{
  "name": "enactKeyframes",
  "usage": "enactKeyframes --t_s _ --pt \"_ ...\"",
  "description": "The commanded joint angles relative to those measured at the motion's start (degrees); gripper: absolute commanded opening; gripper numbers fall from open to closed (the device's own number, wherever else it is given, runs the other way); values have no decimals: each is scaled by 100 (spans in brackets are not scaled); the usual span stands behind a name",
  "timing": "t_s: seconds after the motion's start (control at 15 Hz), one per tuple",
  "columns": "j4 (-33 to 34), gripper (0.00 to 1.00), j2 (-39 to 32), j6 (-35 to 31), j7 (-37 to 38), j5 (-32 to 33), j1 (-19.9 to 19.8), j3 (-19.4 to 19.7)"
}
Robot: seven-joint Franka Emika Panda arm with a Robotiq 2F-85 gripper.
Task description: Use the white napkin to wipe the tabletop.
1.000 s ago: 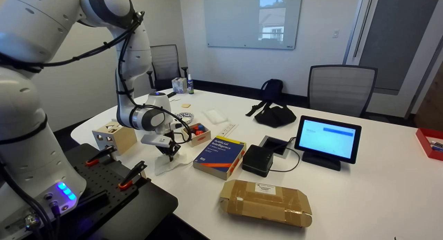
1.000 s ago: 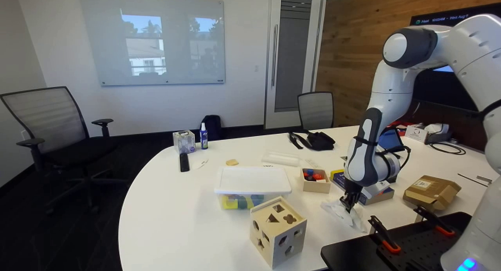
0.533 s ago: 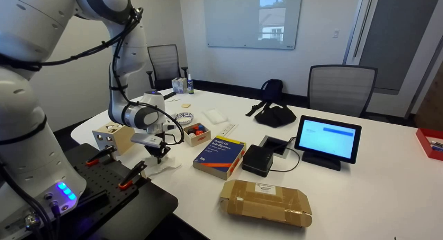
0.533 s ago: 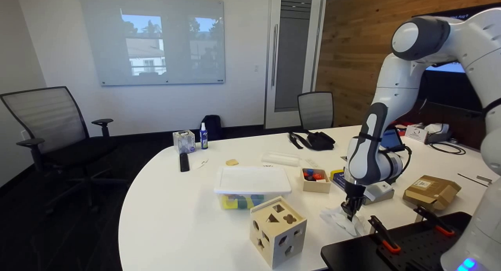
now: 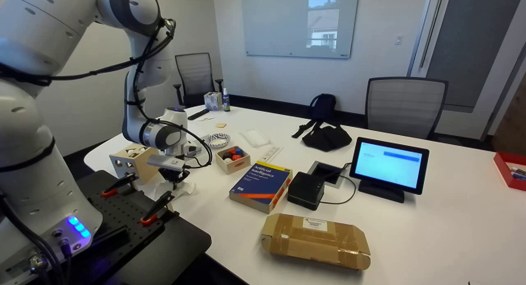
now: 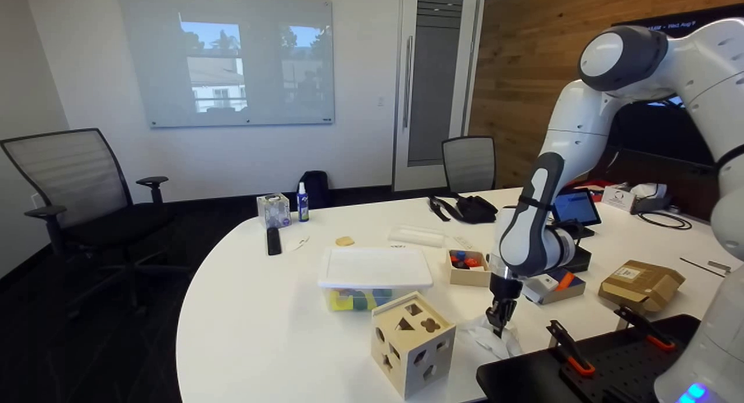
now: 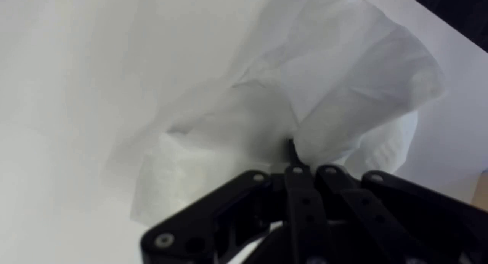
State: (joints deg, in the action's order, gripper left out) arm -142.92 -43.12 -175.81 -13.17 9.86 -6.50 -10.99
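Napkin (image 7: 324, 96) pinched by gripper (image 6: 498, 331), crumpled on table (image 6: 250, 321) near cube (image 6: 414, 345) and platform (image 6: 529, 373). Could catch on cube if swept that way; could tear or slip free under hard pressing: apparently thin, gripped at one spot.

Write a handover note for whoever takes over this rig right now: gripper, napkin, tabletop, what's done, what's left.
Gripper: closed, pinching the white napkin down at the tabletop.
White napkin: crumpled, partly spread on the tabletop near the black platform and the wooden shape box.
Done: white napkin grasped; over the last second it has been drawn toward the wooden shape box.
Left: probably more wiping. How much of the tabletop has been covered can't be told from these views. The wooden shape box is close, so I'd reverse the stroke or steer around it.
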Motion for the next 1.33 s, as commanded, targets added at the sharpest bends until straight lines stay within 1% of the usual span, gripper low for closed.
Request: enactKeyframes --t_s 0.0,0.13,0.2,0.33,0.47,0.6,0.73,0.87,1.07,1.2,1.27 --pt "251 1 -140 113 -135 43 68 -136" --pt "325 1 -132 84 -25 1 213 -14" --pt "344 1 -110 102 7 -24 216 21" --pt "246 1 78 39 167 -93 322 258" --pt "116 1 273 -29 315 -132 511 627" --pt "5 1 423 -90 531 -163 766 1126" --pt "-30 1 466 -58 702 -186 910 1548" --pt "-40 1 461 74 859 -245 954 1834" --pt "-50 1 348 306 994 -351 945 2096" --pt "-68 1 313 582 1004 -371 832 2073" --pt "-62 1 292 710 958 -374 741 1993"
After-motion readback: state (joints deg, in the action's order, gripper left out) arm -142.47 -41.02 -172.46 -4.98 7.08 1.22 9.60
